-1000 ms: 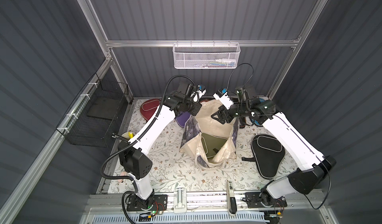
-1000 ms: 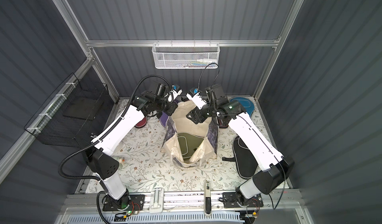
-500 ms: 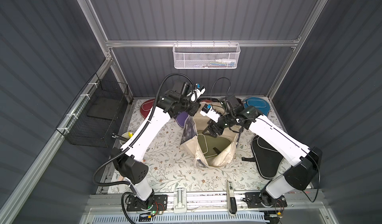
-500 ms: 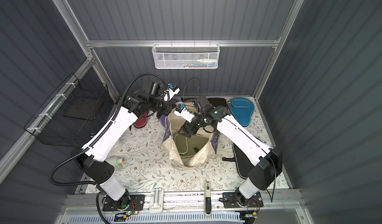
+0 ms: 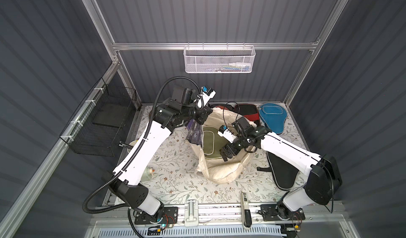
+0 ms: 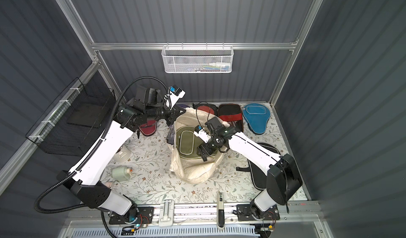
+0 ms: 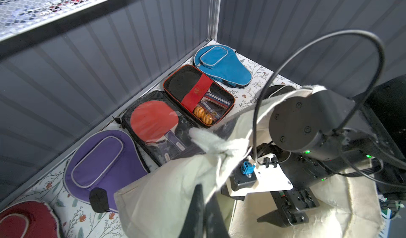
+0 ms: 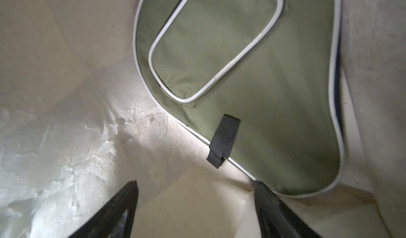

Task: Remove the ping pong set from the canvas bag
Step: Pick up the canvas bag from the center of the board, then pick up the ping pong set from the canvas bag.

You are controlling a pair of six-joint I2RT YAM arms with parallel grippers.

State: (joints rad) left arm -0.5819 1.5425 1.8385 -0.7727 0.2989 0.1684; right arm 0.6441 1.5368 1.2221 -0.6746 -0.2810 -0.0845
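The canvas bag (image 5: 224, 177) is sitting on the table (image 5: 175, 182) with its mouth gaping. Inside it, the right claw (image 8: 195, 187) is hovering with its jaws spread and empty, at the narrow end of the olive cover (image 8: 263, 94) lying in the bag. Farther back, the left claw (image 5: 203, 120) is pinching the bag's rim, clamped tight.

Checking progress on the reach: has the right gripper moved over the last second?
Yes. The right gripper has come away from the white wall basket toward the front rail, down into the canvas bag over the olive cover.
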